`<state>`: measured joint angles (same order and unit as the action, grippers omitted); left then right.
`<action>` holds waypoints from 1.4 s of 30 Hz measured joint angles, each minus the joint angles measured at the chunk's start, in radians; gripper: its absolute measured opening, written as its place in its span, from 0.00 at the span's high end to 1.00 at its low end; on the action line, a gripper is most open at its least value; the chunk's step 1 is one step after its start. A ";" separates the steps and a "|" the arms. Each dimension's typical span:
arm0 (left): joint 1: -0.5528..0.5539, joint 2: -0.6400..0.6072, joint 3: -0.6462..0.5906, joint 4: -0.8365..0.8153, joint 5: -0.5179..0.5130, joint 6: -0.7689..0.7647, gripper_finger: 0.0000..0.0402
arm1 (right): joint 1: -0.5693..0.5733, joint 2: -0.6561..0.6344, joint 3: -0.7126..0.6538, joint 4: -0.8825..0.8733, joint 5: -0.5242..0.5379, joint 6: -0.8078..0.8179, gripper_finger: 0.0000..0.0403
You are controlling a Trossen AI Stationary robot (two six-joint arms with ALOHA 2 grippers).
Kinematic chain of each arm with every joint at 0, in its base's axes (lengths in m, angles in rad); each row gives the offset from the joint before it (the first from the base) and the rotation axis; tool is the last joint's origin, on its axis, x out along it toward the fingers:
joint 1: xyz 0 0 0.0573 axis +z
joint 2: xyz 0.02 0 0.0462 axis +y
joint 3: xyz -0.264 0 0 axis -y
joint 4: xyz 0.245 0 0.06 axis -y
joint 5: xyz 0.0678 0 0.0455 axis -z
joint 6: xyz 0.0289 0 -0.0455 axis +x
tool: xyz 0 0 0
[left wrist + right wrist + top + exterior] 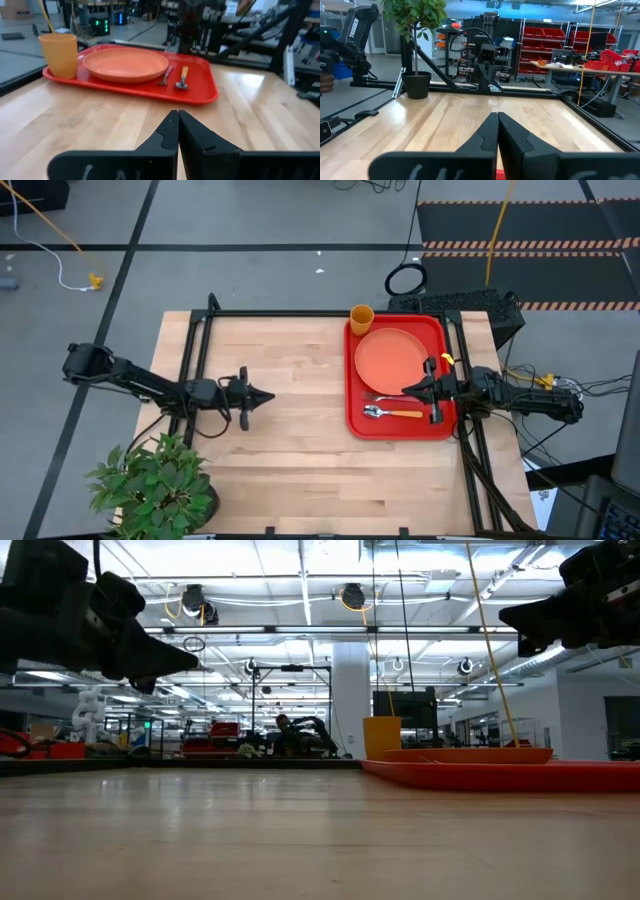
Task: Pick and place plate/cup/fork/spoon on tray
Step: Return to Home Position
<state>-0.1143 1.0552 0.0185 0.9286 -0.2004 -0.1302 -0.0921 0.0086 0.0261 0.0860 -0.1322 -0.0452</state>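
The red tray [440, 328] lies at the table's right side. On it rest the salmon-orange plate [392, 358], the orange cup [361, 318] upright at its far left corner, the spoon [395, 413] with its orange handle, and the fork [385, 396] just beyond the spoon. The left wrist view also shows the tray [200, 92], plate [125, 64], cup [59, 54], fork [166, 76] and spoon [182, 79]. My left gripper [270, 396] is shut and empty above the table's middle left. My right gripper [405, 391] is shut and empty above the tray's near right part.
A potted plant [155, 485] stands at the table's near left corner. A black frame [300, 313] runs along the table's far edge and sides. Bare wood [300, 430] lies between the two grippers.
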 joint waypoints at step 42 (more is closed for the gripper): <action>-0.035 -1.036 -0.009 -0.825 0.043 0.215 0.98 | 0.000 0.000 0.000 0.001 0.000 0.000 1.00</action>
<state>-0.1491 0.0197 0.0098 0.1040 -0.1571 0.0845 -0.0917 0.0090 0.0261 0.0872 -0.1318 -0.0452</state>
